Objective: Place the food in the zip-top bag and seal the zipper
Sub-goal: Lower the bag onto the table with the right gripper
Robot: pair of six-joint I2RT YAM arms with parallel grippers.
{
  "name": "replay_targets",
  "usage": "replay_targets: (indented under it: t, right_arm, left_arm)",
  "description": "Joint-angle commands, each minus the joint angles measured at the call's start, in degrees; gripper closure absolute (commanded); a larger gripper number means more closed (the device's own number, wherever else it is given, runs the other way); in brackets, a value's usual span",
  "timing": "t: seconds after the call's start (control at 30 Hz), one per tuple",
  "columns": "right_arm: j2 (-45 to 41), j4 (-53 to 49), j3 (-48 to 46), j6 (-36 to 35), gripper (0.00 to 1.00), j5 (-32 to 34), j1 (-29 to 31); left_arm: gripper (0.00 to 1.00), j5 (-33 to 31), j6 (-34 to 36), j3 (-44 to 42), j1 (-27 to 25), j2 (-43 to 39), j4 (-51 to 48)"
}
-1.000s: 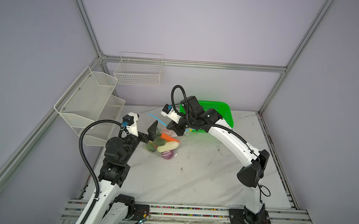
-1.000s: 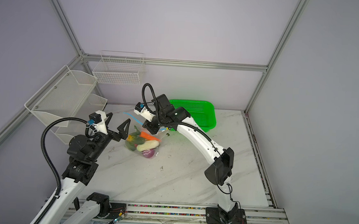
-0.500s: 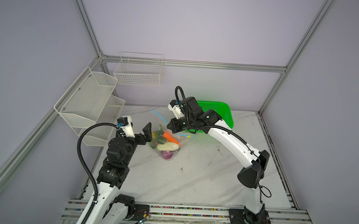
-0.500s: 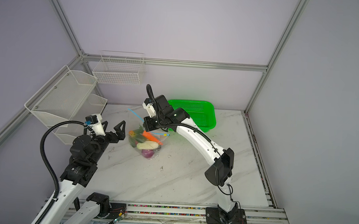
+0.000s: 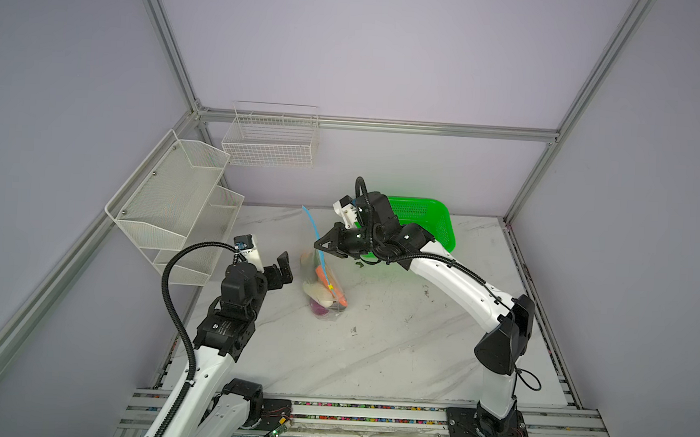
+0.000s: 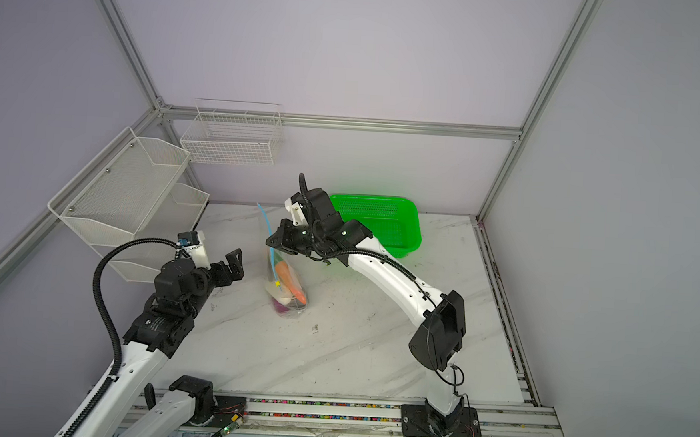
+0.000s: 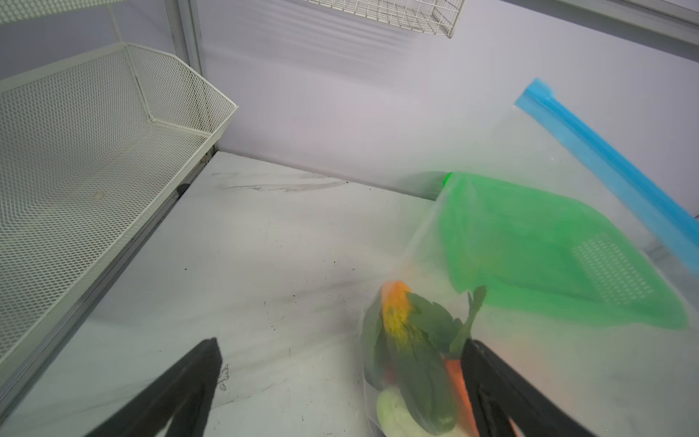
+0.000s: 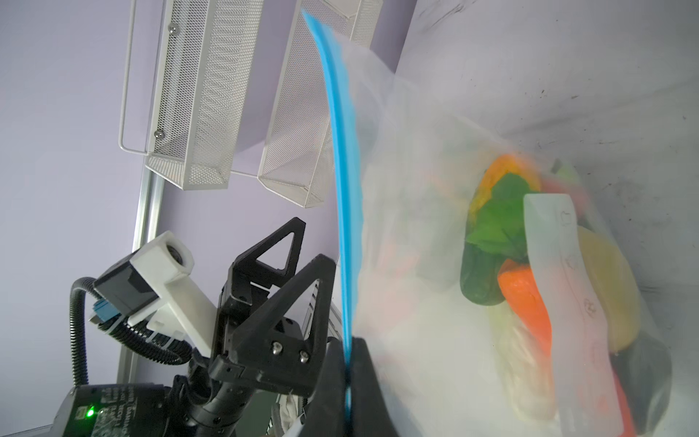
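Beside bag (image 5: 322, 286), left pincer (image 5: 283, 270) still apart

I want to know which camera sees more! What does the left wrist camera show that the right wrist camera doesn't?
Only the left wrist camera: the green basket, blurry behind the bag, and the hanging wire basket. Only the right wrist camera: the right gripper shut on the blue zipper, the whole left gripper wide open, and a white label. Both: the bag, the zipper, the carrot, the greens and the mesh shelf.
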Motion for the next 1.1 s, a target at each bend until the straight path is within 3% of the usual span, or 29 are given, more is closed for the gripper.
replay_targets:
  t: [0.0,0.37,0.7,0.9,1.07]
  right_arm:
    - [-6.5,12.7,-6.2,11.4,1.0,2.1,0.6]
    - [-13.9,29.5,-21.2,22.7,1.0,12.6,6.4]
    - [-11.9,37.5,-23.1,24.9,1.0,18.4,11.5]
    - [-15.5,41.7,-34.9,28.8,1.0,19.8,11.0]
    - [-22.7,42.3,-45.4,30.7,1.0,20.9,7.1]
  left_arm:
    - [0.0,-1.7,-1.1,4.0,0.3,-1.3,1.4]
    - [0.0,-2.7,-0.6,4.0,0.6,-2.6,0.9]
    - [0.0,-4.5,1.6,3.4,0.7,-3.6,1.0]
    - [0.0,-5.2,2.5,3.1,0.8,-3.1,1.3]
    - [0.0,-4.8,2.4,3.4,0.8,-1.5,1.2]
